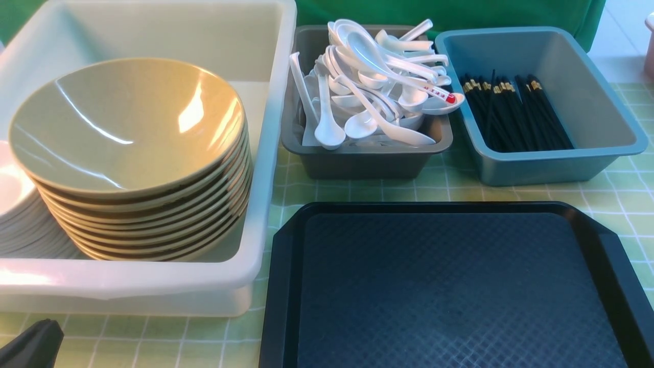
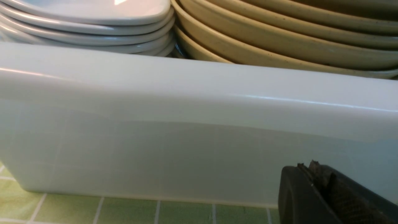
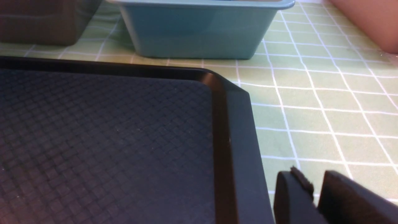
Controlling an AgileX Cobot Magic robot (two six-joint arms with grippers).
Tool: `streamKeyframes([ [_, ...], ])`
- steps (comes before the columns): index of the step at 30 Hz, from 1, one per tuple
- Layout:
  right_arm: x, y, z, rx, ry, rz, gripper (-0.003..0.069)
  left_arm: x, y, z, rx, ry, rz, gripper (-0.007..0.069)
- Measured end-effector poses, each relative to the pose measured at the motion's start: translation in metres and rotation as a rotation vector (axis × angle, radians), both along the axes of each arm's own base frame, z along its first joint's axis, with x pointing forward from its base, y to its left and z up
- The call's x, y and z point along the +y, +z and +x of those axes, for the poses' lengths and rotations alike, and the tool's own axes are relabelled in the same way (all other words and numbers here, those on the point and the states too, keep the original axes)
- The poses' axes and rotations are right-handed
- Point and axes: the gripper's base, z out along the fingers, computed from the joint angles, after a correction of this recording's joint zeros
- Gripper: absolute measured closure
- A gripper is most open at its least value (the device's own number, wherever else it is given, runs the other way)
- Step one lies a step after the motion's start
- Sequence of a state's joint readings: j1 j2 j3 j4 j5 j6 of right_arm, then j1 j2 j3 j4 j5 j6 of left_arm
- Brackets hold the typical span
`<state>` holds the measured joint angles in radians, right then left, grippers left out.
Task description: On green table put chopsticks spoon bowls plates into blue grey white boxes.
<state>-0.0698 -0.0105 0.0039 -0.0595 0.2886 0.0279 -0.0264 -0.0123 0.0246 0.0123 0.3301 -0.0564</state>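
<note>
On the green table [image 1: 460, 189] the big white box [image 1: 276, 153] holds a tall stack of tan bowls [image 1: 127, 122], with white plates [image 1: 15, 204] stacked at their left. White spoons [image 1: 378, 87] are piled in the grey box [image 1: 357, 163]. Black chopsticks [image 1: 516, 112] lie in the blue box [image 1: 562, 163]. My left gripper [image 2: 306, 166] is shut and empty, low beside the white box's near wall [image 2: 186, 140]; it shows at the bottom left corner [image 1: 30, 345] of the front view. My right gripper [image 3: 312, 179] hangs over the table beside the tray's right edge, jaws slightly apart, holding nothing.
A black textured tray [image 1: 449, 286] lies in front of the grey and blue boxes with nothing on it. A pinkish object [image 3: 370, 21] stands on the table to the right of the blue box [image 3: 199, 31].
</note>
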Motion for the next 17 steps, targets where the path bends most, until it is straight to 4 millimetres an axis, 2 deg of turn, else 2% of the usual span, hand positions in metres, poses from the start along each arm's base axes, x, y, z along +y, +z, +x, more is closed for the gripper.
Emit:
streamKeyframes([
  [17, 0.0, 0.0, 0.0, 0.0, 0.0, 0.0, 0.049, 0.0, 0.0, 0.0, 0.0, 0.0, 0.0, 0.0626],
])
